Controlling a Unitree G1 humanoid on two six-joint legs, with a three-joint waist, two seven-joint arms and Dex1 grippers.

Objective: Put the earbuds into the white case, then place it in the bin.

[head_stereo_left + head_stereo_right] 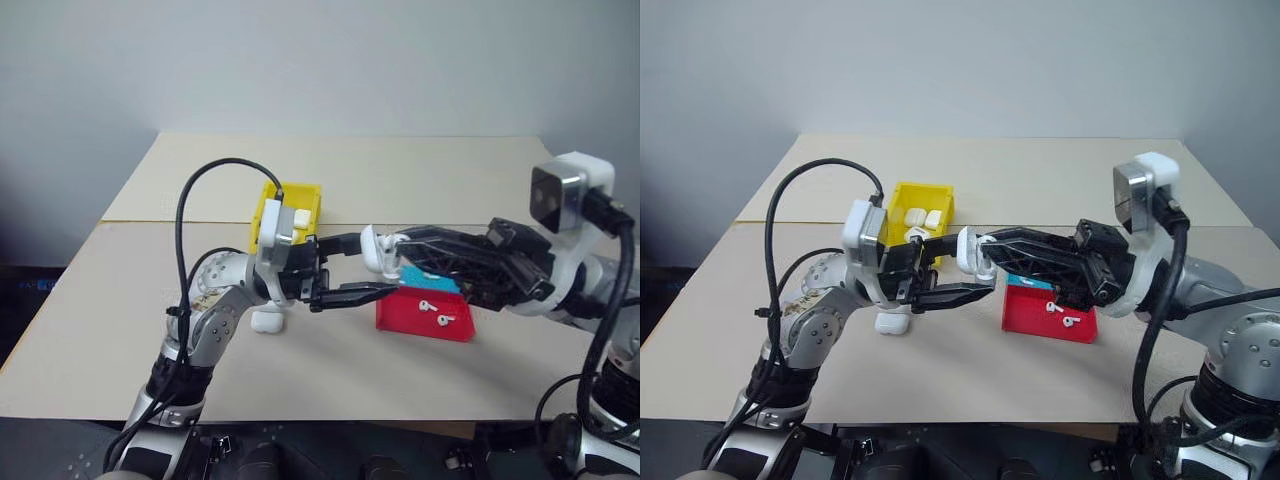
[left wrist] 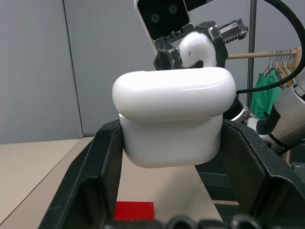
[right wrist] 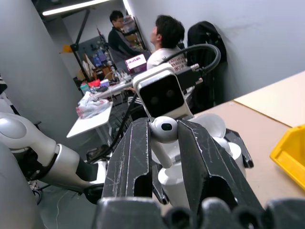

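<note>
My left gripper (image 1: 372, 266) is shut on the white case (image 2: 174, 119), holding it in the air over the table's middle. The case's lid looks flipped open (image 3: 211, 125), with the body (image 3: 172, 183) below it. My right gripper (image 3: 164, 130) reaches in from the right, shut on one small white earbud (image 3: 163, 128). That earbud hangs just above the case's open top. Two more earbuds (image 1: 428, 303) lie in the red tray. The yellow bin (image 1: 312, 192) stands behind my left gripper with white cases (image 1: 925, 217) inside.
The red tray (image 1: 400, 318) lies on the table under my right gripper, with a teal tray (image 1: 432, 279) right behind it. Another white case (image 1: 268, 322) lies on the table below my left wrist. Two people sit by desks (image 3: 162, 43) far behind.
</note>
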